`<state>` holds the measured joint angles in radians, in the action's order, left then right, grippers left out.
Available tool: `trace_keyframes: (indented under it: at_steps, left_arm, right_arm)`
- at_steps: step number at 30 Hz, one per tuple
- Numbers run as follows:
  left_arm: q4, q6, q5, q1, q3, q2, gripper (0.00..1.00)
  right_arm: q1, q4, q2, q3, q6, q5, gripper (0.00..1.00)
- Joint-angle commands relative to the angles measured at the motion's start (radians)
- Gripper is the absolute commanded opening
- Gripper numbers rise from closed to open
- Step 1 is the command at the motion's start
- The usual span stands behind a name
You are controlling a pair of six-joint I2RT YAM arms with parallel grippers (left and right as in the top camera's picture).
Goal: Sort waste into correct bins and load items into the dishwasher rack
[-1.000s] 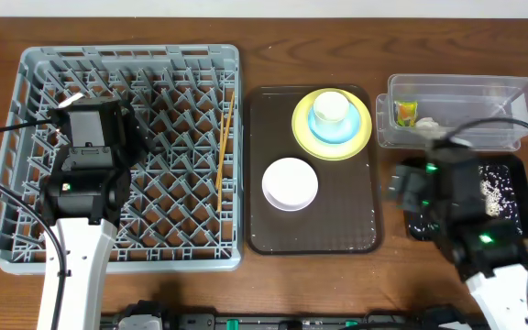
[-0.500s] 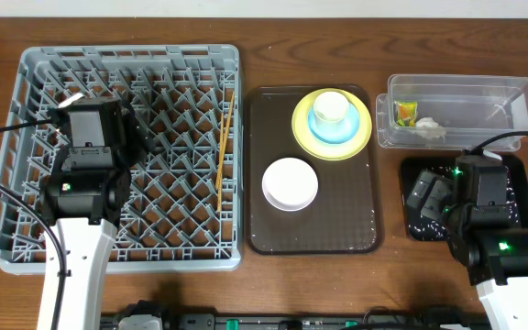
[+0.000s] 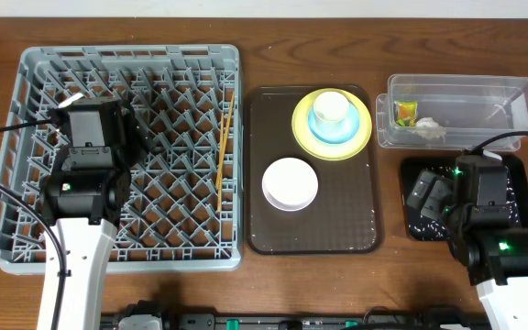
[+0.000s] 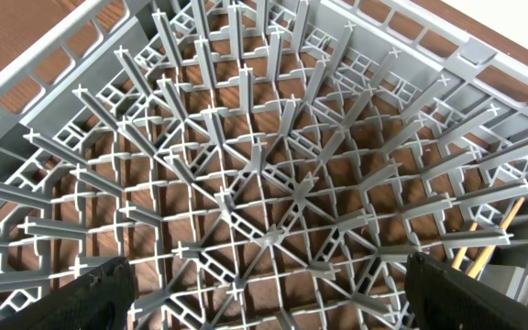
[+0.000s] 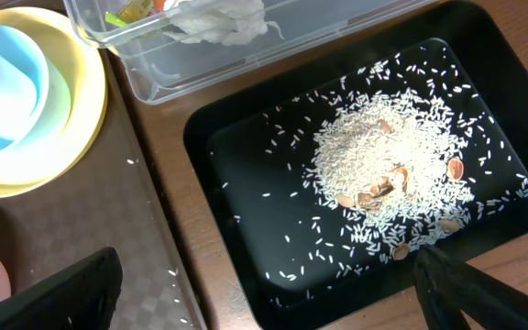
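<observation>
Overhead, the waste looked sorted. The snack wrapper [image 3: 405, 113] and tissue [image 3: 431, 129] lay in the clear tub [image 3: 484, 96] at the upper right, dry rubbish kept together. The chopsticks [image 3: 223, 142] lay flat along the right edge of the dishwasher rack [image 3: 26, 229], lodged among pegs so they would not roll, I judged. The yellow plate [image 3: 302, 124], blue dish [image 3: 333, 133] and white cup [image 3: 331, 106] sat stacked at the top of the brown tray [image 3: 337, 220], with the white bowl [image 3: 290, 183] below them. None of these was loaded yet.

In the left wrist view, my left gripper [image 4: 264, 293] hung over bare pegs with its jaws wide apart, holding nothing (parked clear of the dishes, I'd say).

In the right wrist view, my right gripper [image 5: 264, 293] was spread wide and empty above the black tray [image 5: 200, 128]. The rice scraps [image 5: 383, 156] lay heaped there — food waste kept apart from the tub.
</observation>
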<state>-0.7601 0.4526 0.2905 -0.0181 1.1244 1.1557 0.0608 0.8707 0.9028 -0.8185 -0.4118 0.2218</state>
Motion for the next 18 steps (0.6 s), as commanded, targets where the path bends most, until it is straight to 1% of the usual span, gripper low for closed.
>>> trace_keyframes:
  at_steps: [1, 5, 7, 10, 12, 13, 15, 16, 17, 18]
  left_arm:
    - [-0.003, 0.013, 0.002, -0.005, 0.024, 0.0, 0.95]
    - [0.014, 0.019, 0.002, -0.005, 0.024, 0.0, 0.95]
    - [0.042, 0.051, -0.024, -0.005, 0.024, 0.0, 0.95]
    - [0.042, 0.065, -0.17, -0.005, 0.024, -0.002, 0.95]
    - [0.045, 0.066, -0.241, -0.005, 0.024, -0.001, 0.95]
    - [0.049, 0.066, -0.298, -0.005, 0.024, -0.002, 0.95]
    - [0.073, 0.053, -0.467, -0.003, 0.024, 0.0, 0.94]
    - [0.09, 0.05, -0.563, 0.004, 0.024, 0.002, 0.86]
    - [0.097, 0.05, -0.615, 0.015, 0.024, 0.004, 0.76]
    - [0.101, 0.05, -0.651, 0.029, 0.024, 0.006, 0.72]
  right_arm:
    - [-0.005, 0.001, 0.0, -0.004, 0.009, 0.013, 0.99]
    - [-0.005, 0.001, 0.0, -0.004, 0.009, 0.013, 0.99]
    - [-0.005, 0.001, 0.0, -0.004, 0.009, 0.013, 0.99]
    - [-0.005, 0.001, 0.0, -0.004, 0.009, 0.013, 0.99]
    - [-0.005, 0.001, 0.0, -0.004, 0.009, 0.013, 0.99]
    - [-0.005, 0.001, 0.0, -0.004, 0.009, 0.013, 0.99]
    - [-0.005, 0.001, 0.0, -0.004, 0.009, 0.013, 0.99]
    - [-0.005, 0.001, 0.0, -0.004, 0.009, 0.013, 0.99]
    - [-0.005, 0.001, 0.0, -0.004, 0.009, 0.013, 0.99]
    - [-0.005, 0.001, 0.0, -0.004, 0.009, 0.013, 0.99]
